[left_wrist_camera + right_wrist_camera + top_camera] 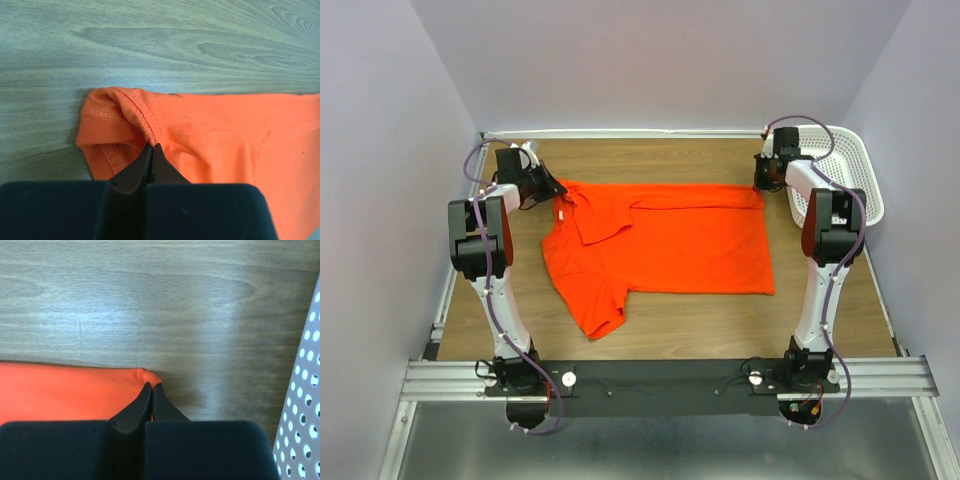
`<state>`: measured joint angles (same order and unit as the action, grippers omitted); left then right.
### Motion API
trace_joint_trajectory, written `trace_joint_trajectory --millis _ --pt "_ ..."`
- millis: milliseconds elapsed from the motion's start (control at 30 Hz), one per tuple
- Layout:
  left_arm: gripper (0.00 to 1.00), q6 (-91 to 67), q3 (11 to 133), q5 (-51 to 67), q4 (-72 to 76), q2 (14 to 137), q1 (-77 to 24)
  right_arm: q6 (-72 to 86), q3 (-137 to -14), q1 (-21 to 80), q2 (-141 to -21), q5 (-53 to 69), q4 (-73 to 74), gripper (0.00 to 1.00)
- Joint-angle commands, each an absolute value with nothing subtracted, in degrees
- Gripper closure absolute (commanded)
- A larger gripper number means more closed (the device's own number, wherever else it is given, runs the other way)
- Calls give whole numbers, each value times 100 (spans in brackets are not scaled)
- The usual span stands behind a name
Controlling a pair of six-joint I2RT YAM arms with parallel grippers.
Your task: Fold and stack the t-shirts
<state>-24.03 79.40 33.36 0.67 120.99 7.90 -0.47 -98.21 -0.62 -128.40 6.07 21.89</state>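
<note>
**Top external view.** We find the orange-red t-shirt lying flat on the wooden table, across its far half, with the neck end to the left and the hem end to the right. One sleeve juts toward the near left. A strip of fabric along the far edge appears to be doubled over. The left gripper sits at the shirt's far-left corner and the right gripper at its far-right corner. From this height we cannot judge how either pair of jaws stands. A white perforated basket stands at the far right of the table, just beside the right arm.

**Left wrist view.** The left gripper has its jaws pressed together on a raised, stitched ridge of the orange-red t-shirt. The fabric is pinched right at the tips. The ribbed collar lies just left of the grip, curling under. Bare wooden table fills the far part of the view.

**Right wrist view.** The right gripper has its jaws together, clamping the very corner of the orange-red t-shirt. That corner puckers upward at the tips, while the rest of the cloth lies flat to the left. The wooden table lies beyond. The wall of the white perforated basket stands near on the right, apart from the shirt.
</note>
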Motion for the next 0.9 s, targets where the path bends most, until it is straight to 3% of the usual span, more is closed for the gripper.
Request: trace_joint_trajectory --millis 0,867 --pt "100 -2320 8121 3516 70 12199 870 -18 -9984 -158 -12999 616 2364 99" --pt "100 -2531 7752 3226 316 11909 1178 -97 -10072 -220 -12973 193 2338 99"
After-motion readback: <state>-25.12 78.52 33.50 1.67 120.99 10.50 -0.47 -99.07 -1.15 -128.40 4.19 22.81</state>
